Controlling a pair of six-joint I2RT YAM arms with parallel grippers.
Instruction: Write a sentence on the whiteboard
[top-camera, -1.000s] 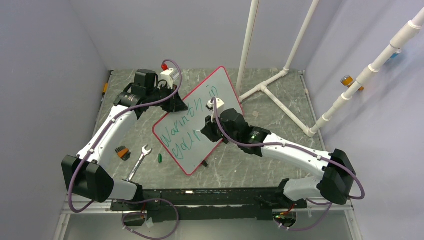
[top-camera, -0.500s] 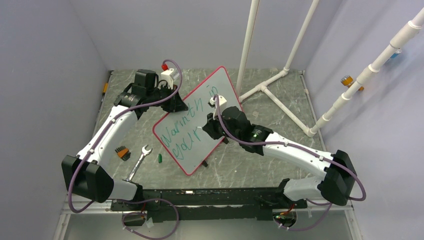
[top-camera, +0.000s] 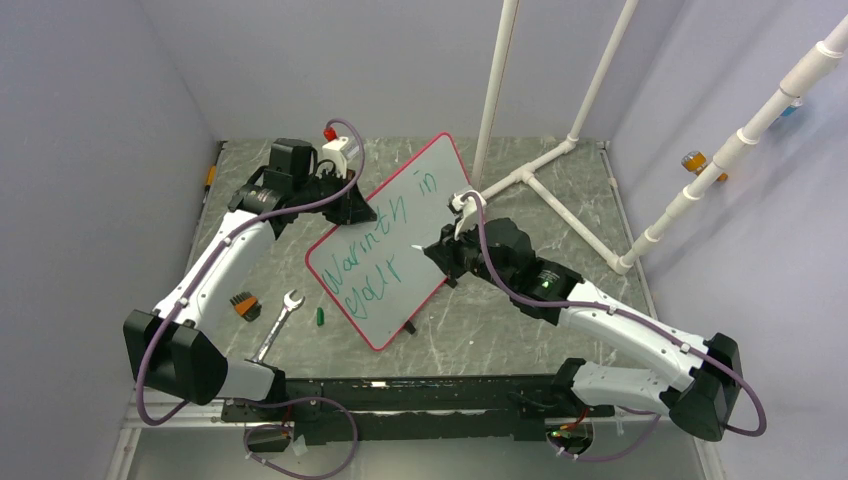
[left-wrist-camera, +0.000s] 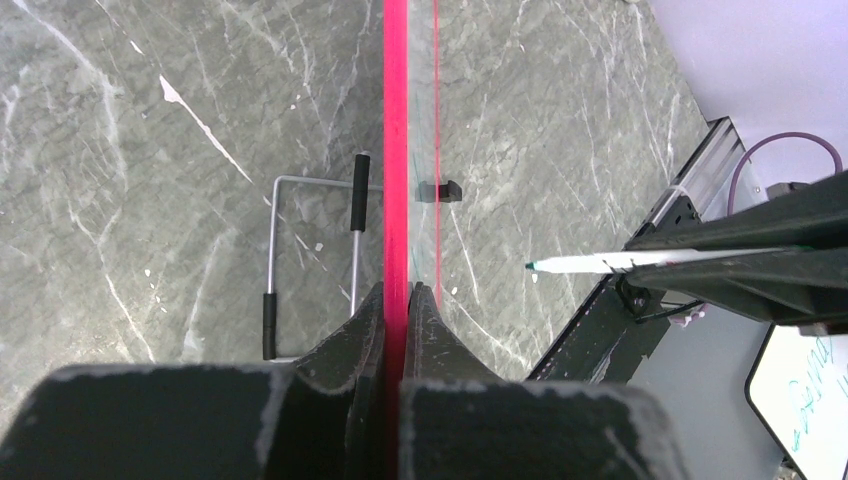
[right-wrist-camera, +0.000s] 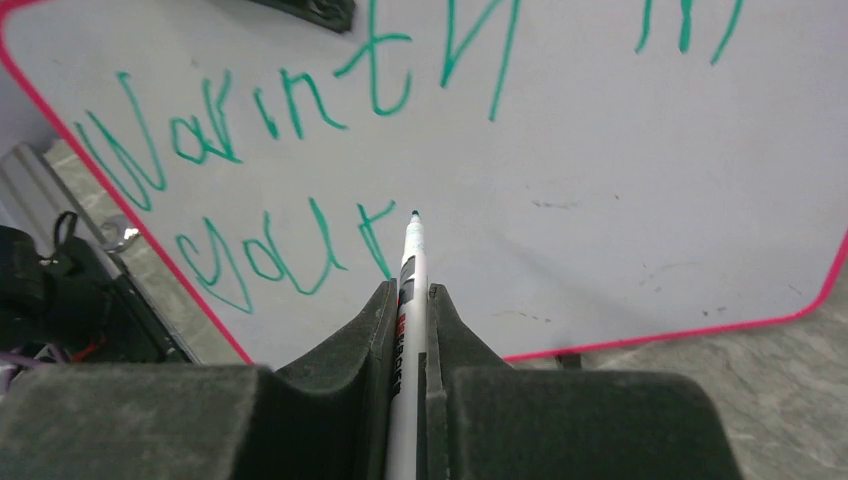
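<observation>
Right wrist camera catches the right gripper (right-wrist-camera: 408, 292) clamped on a marker (right-wrist-camera: 411, 255), its tip pointing at the whiteboard (right-wrist-camera: 620, 170) beside the green sentence (right-wrist-camera: 290, 110), which reads "Warmth in your". Only the left wrist view shows the left gripper (left-wrist-camera: 397, 297) pinching the board's red rim edge-on, the pen tip short of its face and a wire stand (left-wrist-camera: 357, 200) behind. Overhead, a wrench (top-camera: 279, 322) and a small green cap (top-camera: 320, 316) lie left of the propped board. Both arms reach forward to it, one from each side.

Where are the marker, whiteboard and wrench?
marker (right-wrist-camera: 409, 265), right wrist view, barrel just behind the tip.
whiteboard (top-camera: 397, 312), top external view, bare white surface near the lower corner.
wrench (top-camera: 276, 326), top external view, mid-shaft.
</observation>
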